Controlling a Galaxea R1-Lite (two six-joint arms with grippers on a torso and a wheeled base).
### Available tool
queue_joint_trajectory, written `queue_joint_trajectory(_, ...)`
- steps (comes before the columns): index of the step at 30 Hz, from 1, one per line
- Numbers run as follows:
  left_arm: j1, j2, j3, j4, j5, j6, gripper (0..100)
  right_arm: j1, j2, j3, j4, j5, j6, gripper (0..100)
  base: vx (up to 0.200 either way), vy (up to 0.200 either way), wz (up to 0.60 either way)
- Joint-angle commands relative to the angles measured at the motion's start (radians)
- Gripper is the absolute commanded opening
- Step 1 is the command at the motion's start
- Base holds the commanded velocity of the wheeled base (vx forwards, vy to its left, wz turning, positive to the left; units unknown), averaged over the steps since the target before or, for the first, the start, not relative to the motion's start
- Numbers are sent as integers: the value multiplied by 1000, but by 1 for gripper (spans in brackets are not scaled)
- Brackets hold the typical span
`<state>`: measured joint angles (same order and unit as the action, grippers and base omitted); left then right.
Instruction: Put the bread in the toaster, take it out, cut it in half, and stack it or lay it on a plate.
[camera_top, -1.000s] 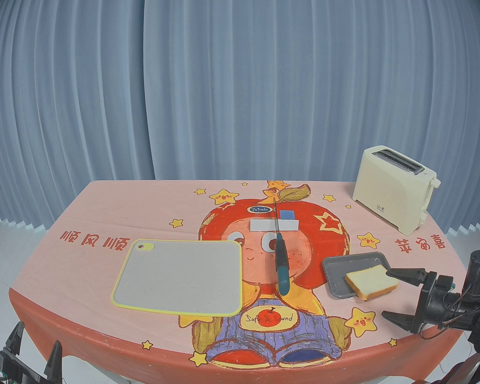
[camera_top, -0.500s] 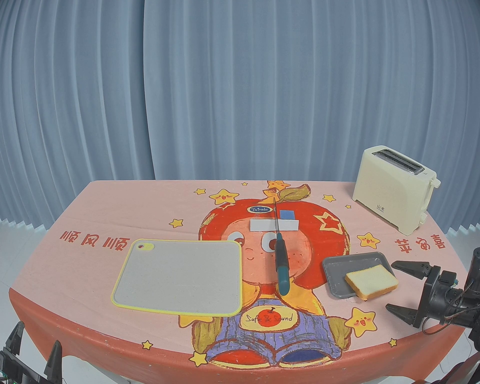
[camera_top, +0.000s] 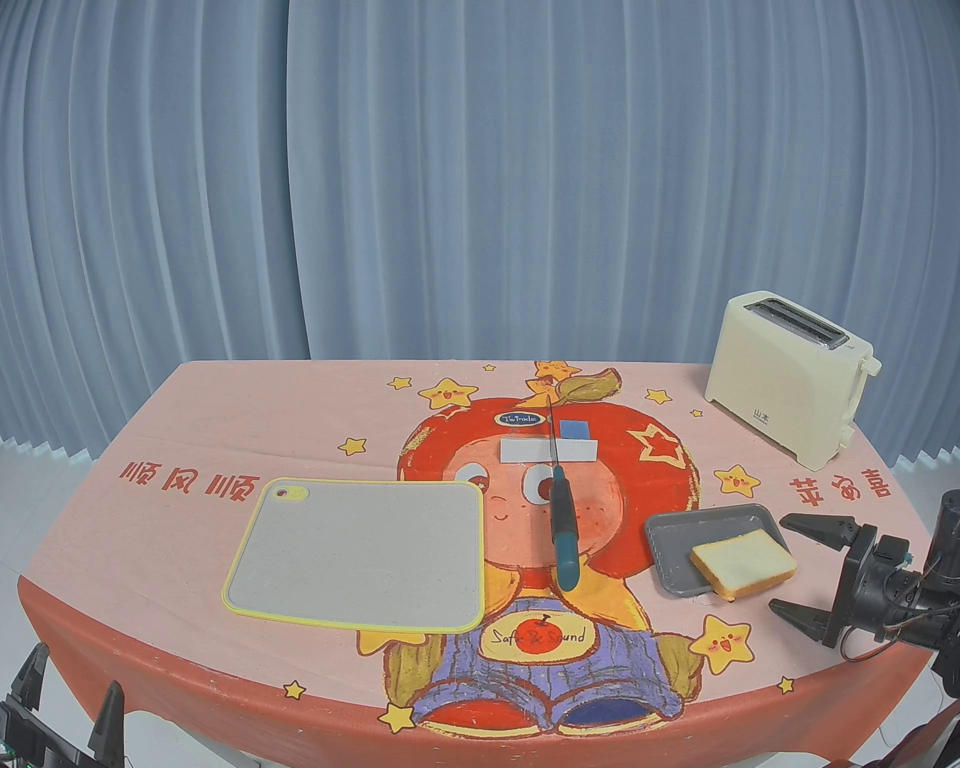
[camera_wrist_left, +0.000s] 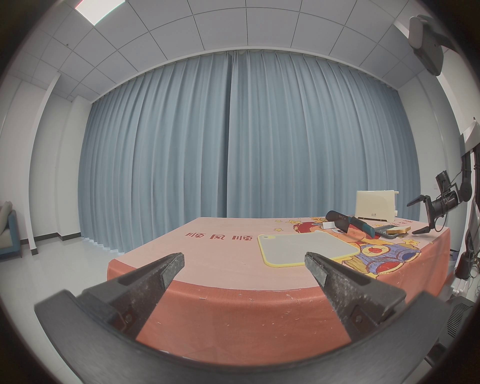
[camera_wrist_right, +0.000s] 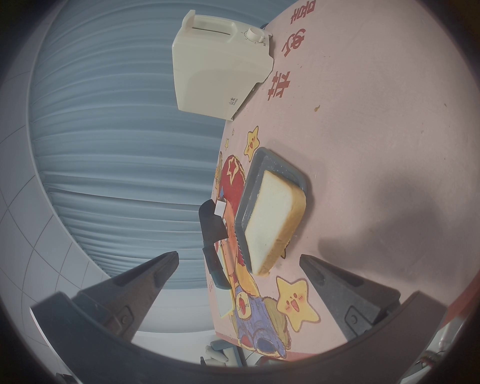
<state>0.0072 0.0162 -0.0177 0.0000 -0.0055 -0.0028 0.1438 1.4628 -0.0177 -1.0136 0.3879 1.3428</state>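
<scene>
Bread (camera_top: 743, 563), one pale slice, lies on a small gray tray (camera_top: 672, 545) at the near right of the worktop (camera_top: 250, 420), partly overhanging the tray's near rim. Just to its right the right gripper (camera_top: 779, 562) hovers, fingers spread wide and pointing left at the slice, not touching it. A cream toaster (camera_top: 790, 377) stands upright at the far right, well apart from the tray. A knife (camera_top: 563, 510) lies mid-worktop with its handle nearer, and a cutting board (camera_top: 360, 553) lies flat to its left. The left gripper (camera_wrist_left: 243, 256) sits low off the near left corner, fingers also spread.
</scene>
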Motion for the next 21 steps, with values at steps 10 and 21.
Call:
queue_joint_trajectory(10,0,-16,18,0,1,0,100,-27,68,-16,-23,0,3,100,0,0,0)
queue_joint_trajectory(21,0,-16,18,0,1,0,100,-38,76,-51,-23,0,4,100,0,0,0)
